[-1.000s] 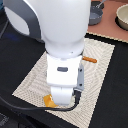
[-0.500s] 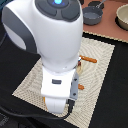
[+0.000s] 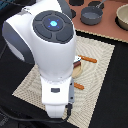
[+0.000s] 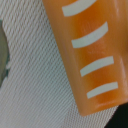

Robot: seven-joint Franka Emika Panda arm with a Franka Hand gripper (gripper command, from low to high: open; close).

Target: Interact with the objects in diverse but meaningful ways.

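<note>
Wrist view gives you a very close look at an orange bread loaf (image 4: 90, 55) with pale curved score marks, lying on the woven cream placemat (image 4: 35, 85). A curved grey-green edge of another object shows at the picture's border; you cannot identify it. No gripper fingers appear, so you cannot tell whether the gripper is spread or pressed together.

Exterior view shows you the white Franka arm (image 3: 52, 47) filling the middle, hiding part of the placemat (image 3: 97, 57). Two orange pieces show past the arm's body: one (image 3: 90, 59) towards the tabletop's far edge, one (image 3: 79, 86) nearer. A grey handled pot (image 3: 91, 15) sits near the far edge, off the placemat, with a tan bowl (image 3: 123, 18) beside it.
</note>
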